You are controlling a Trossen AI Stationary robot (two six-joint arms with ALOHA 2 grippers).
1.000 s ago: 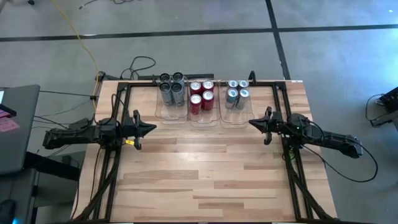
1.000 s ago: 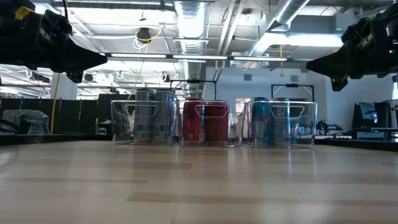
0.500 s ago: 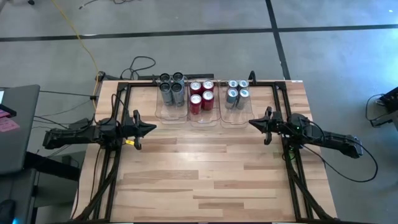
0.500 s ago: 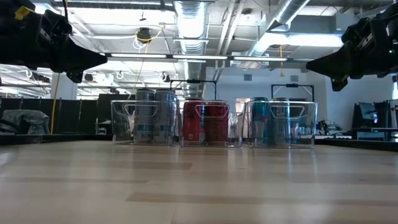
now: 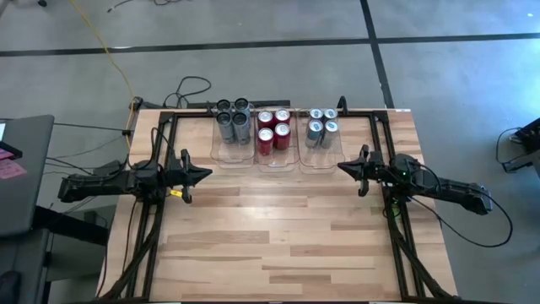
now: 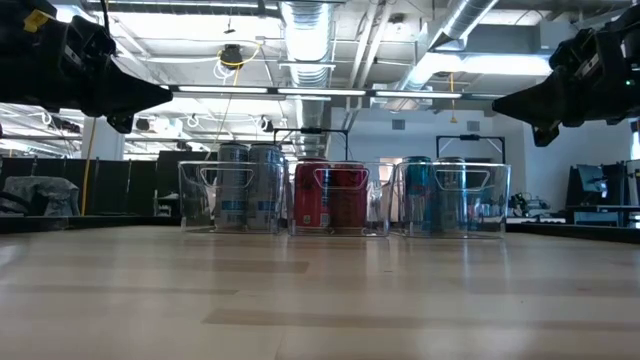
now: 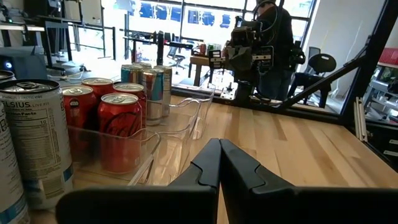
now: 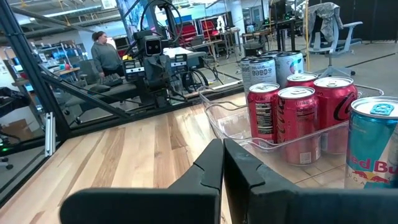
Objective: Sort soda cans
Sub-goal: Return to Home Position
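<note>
Three clear bins stand side by side at the table's far edge. The left bin (image 5: 232,143) holds several grey soda cans (image 5: 233,125), the middle bin (image 5: 274,156) several red cans (image 5: 273,133), the right bin (image 5: 321,154) several pale silver-blue cans (image 5: 321,127). All cans stand upright on their bases. My left gripper (image 5: 207,175) hovers shut at the table's left side, pointing level toward the right. My right gripper (image 5: 340,166) hovers shut at the right side, pointing level toward the left. Neither touches anything.
Black frame rails (image 5: 158,211) run along the table's left and right sides and its far edge. Cables (image 5: 190,87) lie behind the far left corner. The wooden tabletop (image 5: 278,236) stretches out in front of the bins. A person (image 8: 106,56) stands in the room beyond.
</note>
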